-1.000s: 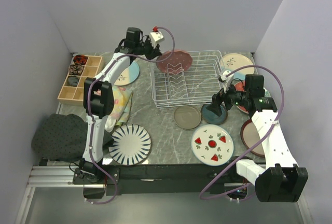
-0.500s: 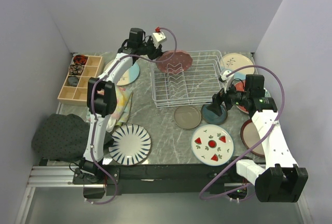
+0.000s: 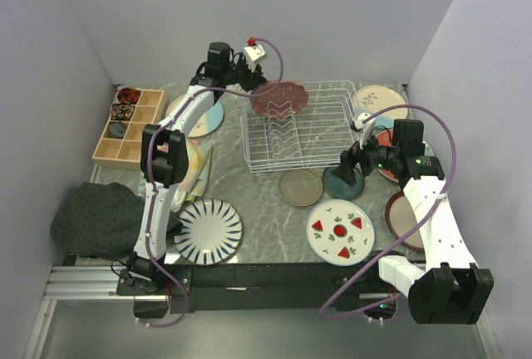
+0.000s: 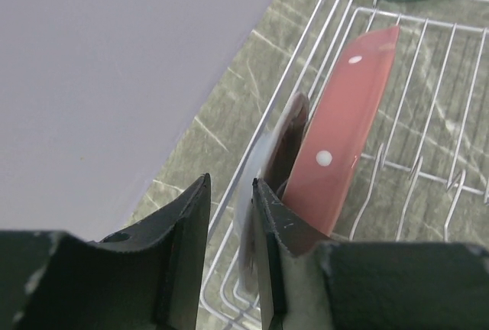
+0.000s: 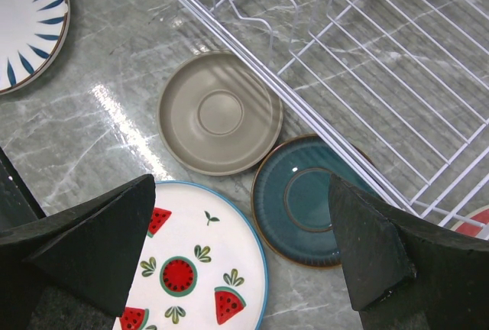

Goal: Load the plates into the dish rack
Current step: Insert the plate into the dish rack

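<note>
A pink dotted plate (image 3: pixel 280 97) (image 4: pixel 344 131) stands on edge at the far left end of the white wire dish rack (image 3: pixel 312 139) (image 4: pixel 451 116). My left gripper (image 3: pixel 253 86) (image 4: pixel 231 185) hangs just left of it, narrowly open. The plate lies outside its right finger, and the blurred rack rim and the edge of a grey plate show in the gap. My right gripper (image 3: pixel 349 168) (image 5: pixel 243 246) hovers wide open and empty over the dark teal plate (image 5: pixel 306 200) and the watermelon plate (image 5: pixel 191 269). The taupe plate (image 5: pixel 219 112) lies beside them.
A navy-striped plate (image 3: pixel 208 230) lies front left and a pale blue one (image 3: pixel 199 116) back left. A cream plate (image 3: pixel 381 100) sits right of the rack at the back, with more plates (image 3: pixel 399 218) at the right edge. A wooden box (image 3: pixel 126 126), floral cloth (image 3: pixel 193 168) and dark cloth (image 3: pixel 96 218) fill the left.
The left jaws have spread a little and the left wrist has shifted slightly back; the pink plate stays standing in the rack. The right arm has not moved.
</note>
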Robot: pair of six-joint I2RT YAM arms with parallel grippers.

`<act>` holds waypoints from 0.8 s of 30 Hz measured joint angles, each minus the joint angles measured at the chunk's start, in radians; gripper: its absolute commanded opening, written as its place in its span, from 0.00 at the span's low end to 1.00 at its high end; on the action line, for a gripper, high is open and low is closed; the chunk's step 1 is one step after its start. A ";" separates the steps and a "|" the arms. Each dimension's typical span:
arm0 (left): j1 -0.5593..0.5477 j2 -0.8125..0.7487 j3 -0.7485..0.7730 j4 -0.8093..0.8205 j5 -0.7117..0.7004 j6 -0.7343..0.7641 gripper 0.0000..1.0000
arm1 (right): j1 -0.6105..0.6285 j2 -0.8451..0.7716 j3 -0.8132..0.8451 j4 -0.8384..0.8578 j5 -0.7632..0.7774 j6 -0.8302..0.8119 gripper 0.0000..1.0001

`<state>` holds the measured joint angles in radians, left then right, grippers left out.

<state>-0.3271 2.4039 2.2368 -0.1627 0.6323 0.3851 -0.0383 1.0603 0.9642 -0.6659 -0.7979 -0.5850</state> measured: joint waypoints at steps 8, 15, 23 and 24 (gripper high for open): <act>0.023 -0.027 -0.044 0.062 0.034 -0.051 0.40 | 0.000 0.000 0.000 0.000 0.000 0.000 1.00; 0.049 -0.119 -0.140 0.055 0.035 -0.019 0.51 | -0.002 0.000 0.000 0.000 0.000 0.000 1.00; 0.071 -0.181 -0.208 -0.060 0.013 0.112 0.52 | -0.005 0.000 0.000 0.000 0.000 0.000 1.00; 0.072 -0.181 -0.208 -0.074 0.008 0.122 0.52 | -0.006 0.000 0.000 0.000 0.000 0.000 1.00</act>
<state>-0.2554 2.2230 2.0289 -0.2367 0.6403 0.5076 -0.0441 1.0603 0.9642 -0.6655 -0.7979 -0.5846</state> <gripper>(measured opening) 0.526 0.999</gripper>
